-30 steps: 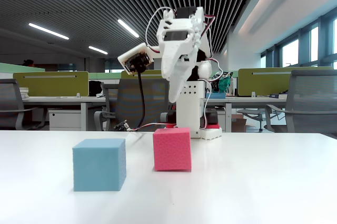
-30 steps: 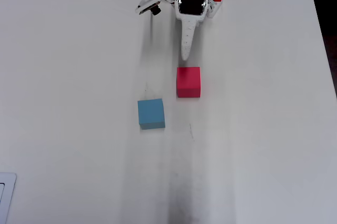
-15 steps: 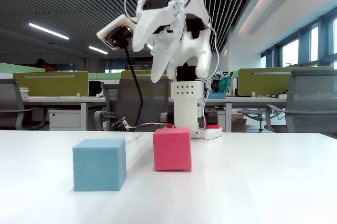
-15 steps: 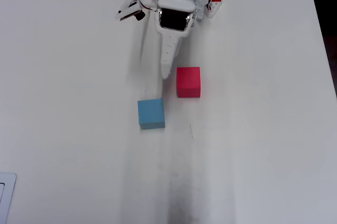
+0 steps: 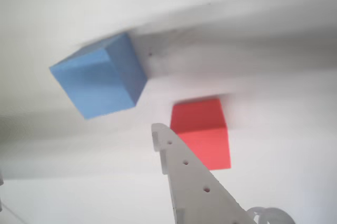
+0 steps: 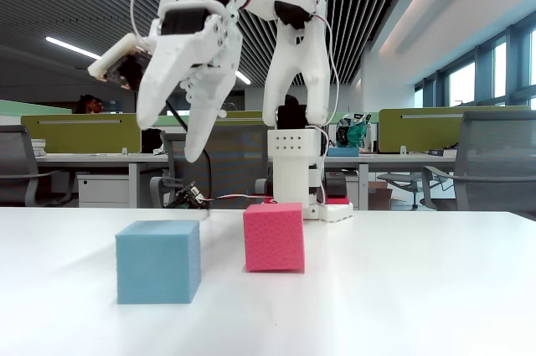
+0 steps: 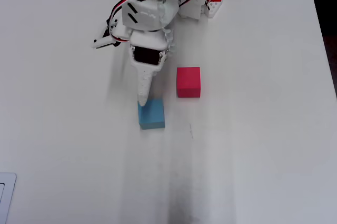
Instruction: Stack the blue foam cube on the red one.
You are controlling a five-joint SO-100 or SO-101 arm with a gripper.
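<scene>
The blue foam cube (image 6: 158,260) (image 7: 151,116) (image 5: 100,79) rests on the white table. The red one (image 6: 274,236) (image 7: 188,81) (image 5: 202,132) sits apart from it, to its right and farther back in the fixed view. My gripper (image 6: 169,142) (image 7: 142,101) hangs well above the table, open and empty, pointing down. In the overhead view its tip lies over the blue cube's far edge. The wrist view shows only one white finger (image 5: 184,171) rising from the bottom edge, in front of the red cube's near corner.
The arm's base (image 6: 297,176) (image 7: 208,2) stands at the table's far edge, behind the red cube. A cable (image 6: 226,201) trails on the table beside it. A pale object (image 7: 5,197) pokes in at the overhead view's bottom-left corner.
The arm has swung left in both views, from behind the red cube to above the blue cube, and reached forward. The fingers now show a gap. Neither cube has moved.
</scene>
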